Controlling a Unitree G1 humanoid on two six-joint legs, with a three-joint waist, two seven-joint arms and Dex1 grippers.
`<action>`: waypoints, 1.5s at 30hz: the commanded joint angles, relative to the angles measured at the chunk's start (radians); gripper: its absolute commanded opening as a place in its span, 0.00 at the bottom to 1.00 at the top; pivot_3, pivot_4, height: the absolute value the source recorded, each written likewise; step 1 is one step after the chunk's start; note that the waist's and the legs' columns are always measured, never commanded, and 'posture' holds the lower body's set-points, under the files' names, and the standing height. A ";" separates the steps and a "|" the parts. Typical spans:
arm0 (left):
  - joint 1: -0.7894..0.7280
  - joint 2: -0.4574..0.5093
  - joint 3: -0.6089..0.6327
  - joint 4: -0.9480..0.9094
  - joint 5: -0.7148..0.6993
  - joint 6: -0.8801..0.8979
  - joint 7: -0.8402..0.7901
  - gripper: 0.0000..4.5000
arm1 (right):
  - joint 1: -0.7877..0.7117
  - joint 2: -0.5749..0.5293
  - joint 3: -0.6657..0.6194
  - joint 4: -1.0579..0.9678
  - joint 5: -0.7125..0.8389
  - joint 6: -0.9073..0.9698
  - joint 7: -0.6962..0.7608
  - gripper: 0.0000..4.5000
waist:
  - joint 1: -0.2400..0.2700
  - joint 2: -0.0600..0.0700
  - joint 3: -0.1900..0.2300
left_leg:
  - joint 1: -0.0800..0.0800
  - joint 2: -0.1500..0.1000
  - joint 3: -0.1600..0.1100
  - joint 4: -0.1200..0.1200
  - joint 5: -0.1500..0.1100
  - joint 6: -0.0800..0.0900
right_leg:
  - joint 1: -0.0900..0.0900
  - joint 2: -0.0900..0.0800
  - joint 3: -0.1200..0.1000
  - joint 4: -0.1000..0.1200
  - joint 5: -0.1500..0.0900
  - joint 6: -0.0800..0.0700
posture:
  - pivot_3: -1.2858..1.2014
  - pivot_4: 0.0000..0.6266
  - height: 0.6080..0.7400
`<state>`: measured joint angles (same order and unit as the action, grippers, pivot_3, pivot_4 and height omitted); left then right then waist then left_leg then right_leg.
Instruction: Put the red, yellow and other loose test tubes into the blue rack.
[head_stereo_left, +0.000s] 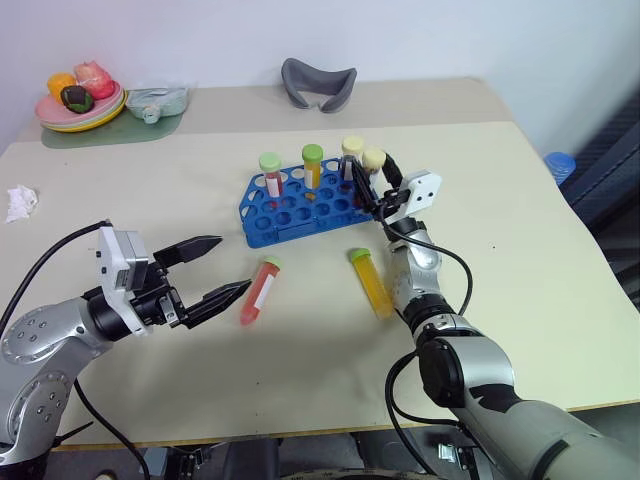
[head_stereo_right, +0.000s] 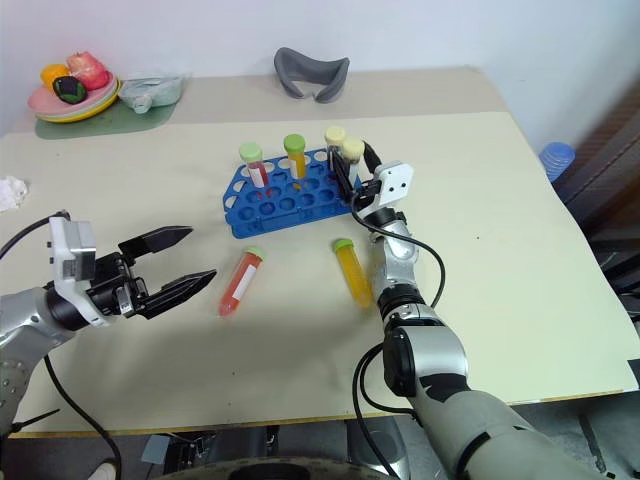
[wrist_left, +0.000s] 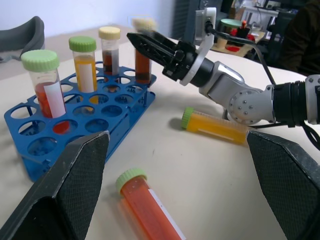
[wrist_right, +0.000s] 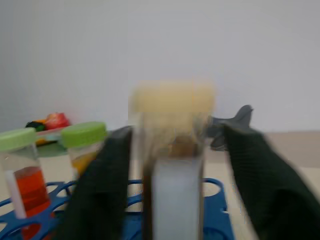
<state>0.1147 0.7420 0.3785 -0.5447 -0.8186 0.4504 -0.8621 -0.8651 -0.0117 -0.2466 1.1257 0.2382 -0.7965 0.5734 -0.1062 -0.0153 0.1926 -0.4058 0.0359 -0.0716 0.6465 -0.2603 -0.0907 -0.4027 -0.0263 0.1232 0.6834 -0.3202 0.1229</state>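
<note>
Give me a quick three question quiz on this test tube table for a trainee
1. How many tubes stand in the rack?
2. True or false: the red tube lies on the table.
3. Which gripper is at the rack: A left, B right?

Key: 1. Four. 2. True. 3. B; its fingers stand apart on either side of a cream-capped tube. The yellow tube lies loose too.

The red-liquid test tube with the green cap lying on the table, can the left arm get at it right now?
Probably yes. The red-liquid test tube lies flat just beyond the left gripper, whose black fingers stand wide open, with nothing between them.
</note>
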 joint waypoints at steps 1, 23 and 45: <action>-0.009 -0.003 0.016 -0.029 -0.015 -0.005 0.007 1.00 | -0.003 -0.015 0.005 -0.010 -0.034 -0.026 -0.079 0.99 | -0.001 0.000 0.000 | 0.000 0.000 0.000 0.000 0.000 0.000 | 0.000 0.000 0.000 0.000 0.000 0.000 | 0.52 0.24 1.00; -0.103 -0.017 -0.104 0.024 0.023 0.069 0.071 1.00 | 0.395 -0.595 0.141 -1.601 0.080 1.717 -0.110 0.99 | 0.034 0.001 0.001 | -0.001 -0.001 -0.003 0.000 0.000 0.000 | 0.000 0.001 -0.001 0.000 0.000 0.000 | 0.52 0.24 1.00; -0.175 -0.004 -0.127 0.067 -0.013 0.111 -0.027 1.00 | 0.167 -0.520 0.169 -1.411 0.682 2.411 -0.484 0.99 | 0.035 0.000 0.000 | -0.003 -0.001 -0.003 0.000 0.000 0.000 | 0.000 0.000 -0.002 -0.003 0.000 0.000 | 0.52 0.24 1.00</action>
<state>-0.0670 0.7261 0.2186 -0.4441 -0.8009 0.5626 -0.8667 -0.6912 -0.5395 -0.0805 -0.2749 0.8684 1.6076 0.1363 -0.0713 -0.0149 0.1930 -0.4085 0.0349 -0.0748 0.6466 -0.2606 -0.0902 -0.4028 -0.0260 0.1211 0.6800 -0.3206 0.1227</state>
